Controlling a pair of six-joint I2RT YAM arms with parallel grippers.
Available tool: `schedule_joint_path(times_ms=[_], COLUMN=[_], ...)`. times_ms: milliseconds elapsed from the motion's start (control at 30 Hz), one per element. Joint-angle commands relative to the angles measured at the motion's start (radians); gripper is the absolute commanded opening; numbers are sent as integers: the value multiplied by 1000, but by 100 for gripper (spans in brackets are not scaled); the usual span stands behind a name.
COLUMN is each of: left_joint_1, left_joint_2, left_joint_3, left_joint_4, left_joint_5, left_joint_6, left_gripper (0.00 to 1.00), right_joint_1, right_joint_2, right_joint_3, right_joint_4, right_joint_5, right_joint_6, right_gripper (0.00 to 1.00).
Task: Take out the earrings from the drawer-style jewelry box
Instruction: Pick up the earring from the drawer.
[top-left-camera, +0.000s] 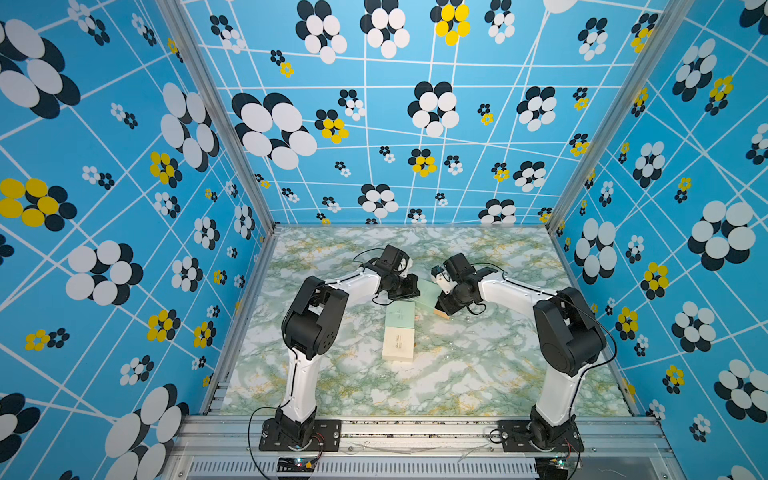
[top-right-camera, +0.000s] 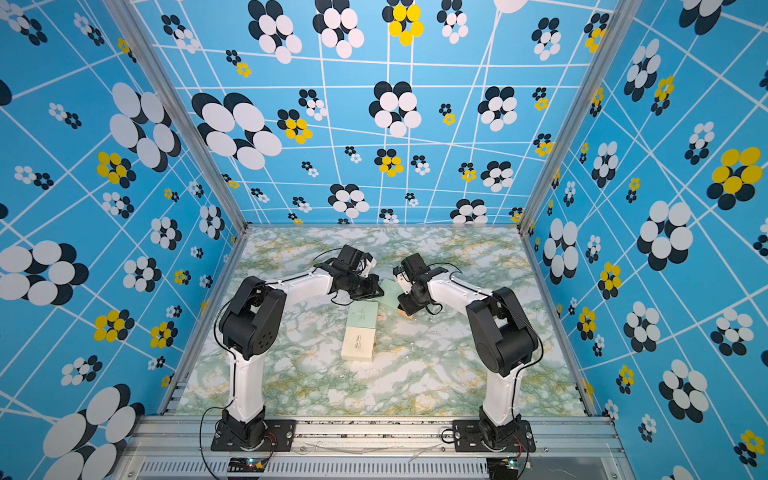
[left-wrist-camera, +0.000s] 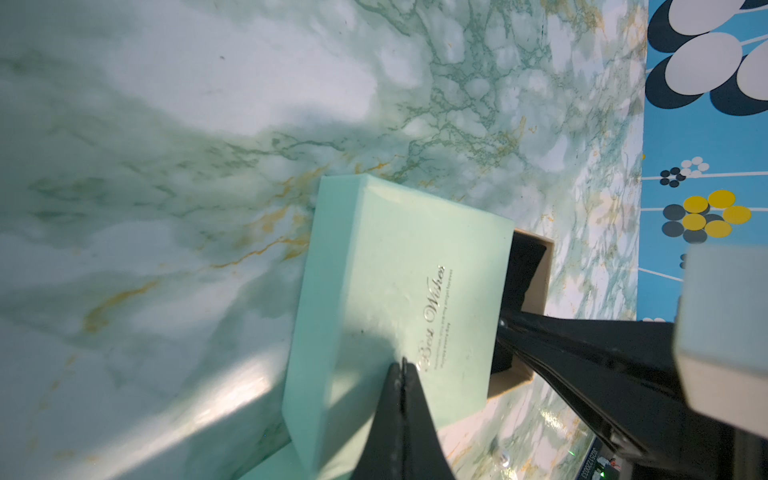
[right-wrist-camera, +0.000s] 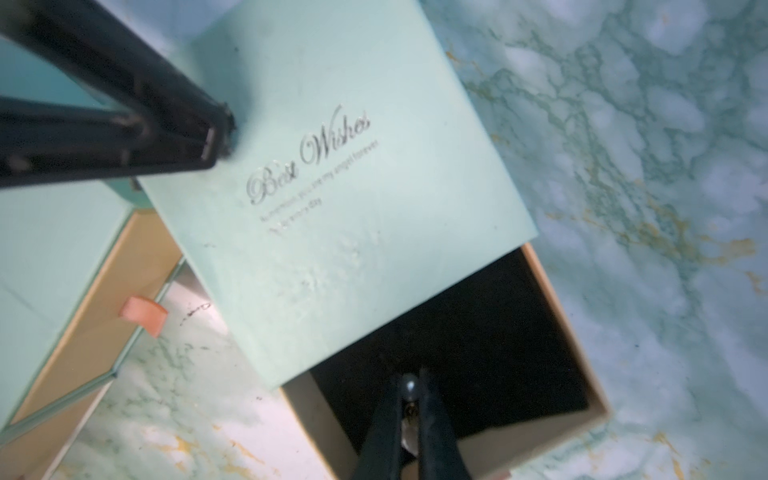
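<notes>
The mint drawer-style jewelry box (right-wrist-camera: 332, 187) printed "Best Wishes" lies between the arms (top-left-camera: 428, 291). Its tan drawer (right-wrist-camera: 478, 340) with black lining is pulled partly out. My left gripper (left-wrist-camera: 402, 365) is shut, and its tips (right-wrist-camera: 220, 133) press on the lid. My right gripper (right-wrist-camera: 411, 384) hangs over the open drawer, shut on one of the earrings (right-wrist-camera: 408, 384), a small pearly bead with a glinting bit behind it. Another tiny glinting bit (left-wrist-camera: 505, 457) lies on the table beside the box. The rest of the drawer's inside looks dark.
A second mint box (top-left-camera: 400, 316) and a cream box (top-left-camera: 398, 343) lie end to end nearer the arm bases. The second mint box shows a tan drawer front with a pink pull tab (right-wrist-camera: 143, 313). Patterned walls enclose the marble table (top-left-camera: 478, 374).
</notes>
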Motion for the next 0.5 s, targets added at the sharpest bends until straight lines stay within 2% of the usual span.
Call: schedule_joint_path(times_ms=[0, 467], left_joint_1=[14, 17], left_joint_2=[-10, -11], left_joint_3=[-31, -45], left_joint_4=[-74, -63], left_joint_5=[-35, -34], left_joint_6=[19, 16], left_gripper=[0, 0], right_joint_1=[8, 7], right_joint_2=[6, -26], right_joint_3=[18, -10], right_joint_4=[-12, 23], right_joint_5=[-4, -17], right_joint_6=[17, 46], right_gripper=[2, 0])
